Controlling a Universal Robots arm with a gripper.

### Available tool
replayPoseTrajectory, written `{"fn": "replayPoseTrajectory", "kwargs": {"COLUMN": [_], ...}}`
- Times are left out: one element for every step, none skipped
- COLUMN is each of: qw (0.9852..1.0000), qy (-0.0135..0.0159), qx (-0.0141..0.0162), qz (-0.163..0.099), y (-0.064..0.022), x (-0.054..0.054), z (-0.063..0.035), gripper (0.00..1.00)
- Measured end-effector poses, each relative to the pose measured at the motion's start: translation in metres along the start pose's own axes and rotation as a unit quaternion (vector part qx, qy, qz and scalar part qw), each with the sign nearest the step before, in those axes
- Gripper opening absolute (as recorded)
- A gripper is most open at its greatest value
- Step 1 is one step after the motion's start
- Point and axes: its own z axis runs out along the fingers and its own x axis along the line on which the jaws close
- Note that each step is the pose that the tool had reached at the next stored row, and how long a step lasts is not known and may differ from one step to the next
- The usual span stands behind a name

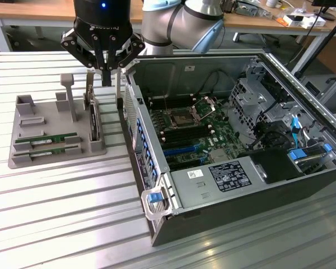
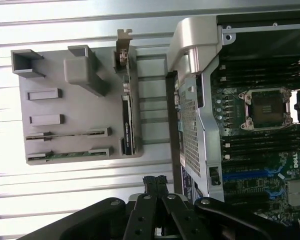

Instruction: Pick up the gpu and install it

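The gpu (image 1: 93,120) is a dark card with a metal bracket, standing on edge in a slot along the grey holder tray (image 1: 45,120), on the side nearest the computer. In the wrist view the gpu (image 2: 127,120) runs along the tray's (image 2: 75,115) edge. My gripper (image 1: 105,78) hangs above the card's end opposite the bracket, apart from it. Its fingers are shut together with nothing between them, as the wrist view shows at the gripper (image 2: 155,181).
Two green memory sticks (image 1: 51,138) (image 1: 51,150) lie in the tray's near slots. The open computer case (image 1: 157,168) stands just beside the tray, its motherboard (image 1: 196,134) exposed with blue slots (image 1: 182,150). The case's side wall (image 2: 190,130) rises close to the card.
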Motion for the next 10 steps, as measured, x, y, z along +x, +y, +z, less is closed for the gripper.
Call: {"fn": "replayPoseTrajectory", "kwargs": {"qw": [1.0,1.0,1.0,1.0,1.0,1.0,1.0,1.0,1.0,1.0], "qy": [0.0,0.0,0.0,0.0,0.0,0.0,0.0,0.0,0.0,0.0], "qx": [0.0,0.0,0.0,0.0,0.0,0.0,0.0,0.0,0.0,0.0], "qz": [0.0,0.0,0.0,0.0,0.0,0.0,0.0,0.0,0.0,0.0], "y": [0.0,-0.0001,-0.0001,-0.0001,-0.0001,-0.0002,-0.0002,-0.0002,-0.0003,-0.0003], "x": [0.0004,0.0008,0.0011,0.0013,0.0017,0.0022,0.0026,0.003,0.0035,0.004], "z": [0.0,0.0,0.0,0.0,-0.0001,0.0,-0.0001,-0.0001,-0.0001,-0.0001], "gripper": [0.1,0.1,0.1,0.1,0.1,0.1,0.1,0.1,0.1,0.1]}}
